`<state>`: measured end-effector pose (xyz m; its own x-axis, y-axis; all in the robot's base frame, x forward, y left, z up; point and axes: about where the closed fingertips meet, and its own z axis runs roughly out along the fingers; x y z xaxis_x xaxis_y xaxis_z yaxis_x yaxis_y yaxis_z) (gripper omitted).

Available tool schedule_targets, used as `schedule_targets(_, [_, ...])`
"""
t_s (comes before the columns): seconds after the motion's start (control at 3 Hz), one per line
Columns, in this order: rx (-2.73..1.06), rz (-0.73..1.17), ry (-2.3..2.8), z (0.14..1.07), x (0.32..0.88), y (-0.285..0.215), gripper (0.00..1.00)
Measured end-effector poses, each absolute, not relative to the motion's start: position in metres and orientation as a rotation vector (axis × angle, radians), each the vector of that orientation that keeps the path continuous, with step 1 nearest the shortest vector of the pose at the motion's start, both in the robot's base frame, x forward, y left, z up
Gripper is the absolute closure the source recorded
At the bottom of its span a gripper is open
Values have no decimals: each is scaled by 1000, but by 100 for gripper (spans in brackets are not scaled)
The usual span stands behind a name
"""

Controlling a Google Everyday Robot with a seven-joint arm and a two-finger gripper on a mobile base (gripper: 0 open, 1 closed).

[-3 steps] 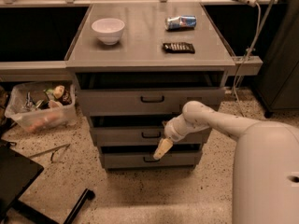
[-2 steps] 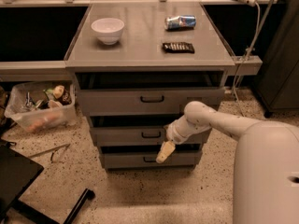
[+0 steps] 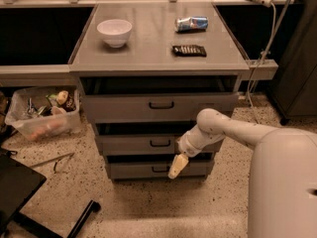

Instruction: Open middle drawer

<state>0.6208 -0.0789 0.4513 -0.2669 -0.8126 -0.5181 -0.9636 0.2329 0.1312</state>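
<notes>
The middle drawer (image 3: 129,146) is the low grey front between the taller top drawer (image 3: 119,108) and the bottom drawer (image 3: 133,170). Its small black loop handle (image 3: 160,143) is at the centre. A dark gap shows above its front. My gripper (image 3: 177,166) is pale and points down and to the left. It hangs in front of the bottom drawer's right half, below and a little right of the middle drawer's handle, not touching it. My white arm (image 3: 223,128) reaches in from the right.
A white bowl (image 3: 114,31), a soda can (image 3: 191,23) and a black flat object (image 3: 188,50) lie on the cabinet top (image 3: 148,53). A clear bin of clutter (image 3: 42,113) stands on the floor at the left. A black chair base (image 3: 20,192) is at the lower left.
My gripper has drifted slightly down and to the right, away from the middle drawer's handle. The drawers have not moved.
</notes>
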Motion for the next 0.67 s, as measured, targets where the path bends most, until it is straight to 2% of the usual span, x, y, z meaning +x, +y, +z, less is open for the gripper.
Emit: schedule_targets(0.67, [-1622,455,2026,461,635,-57,0])
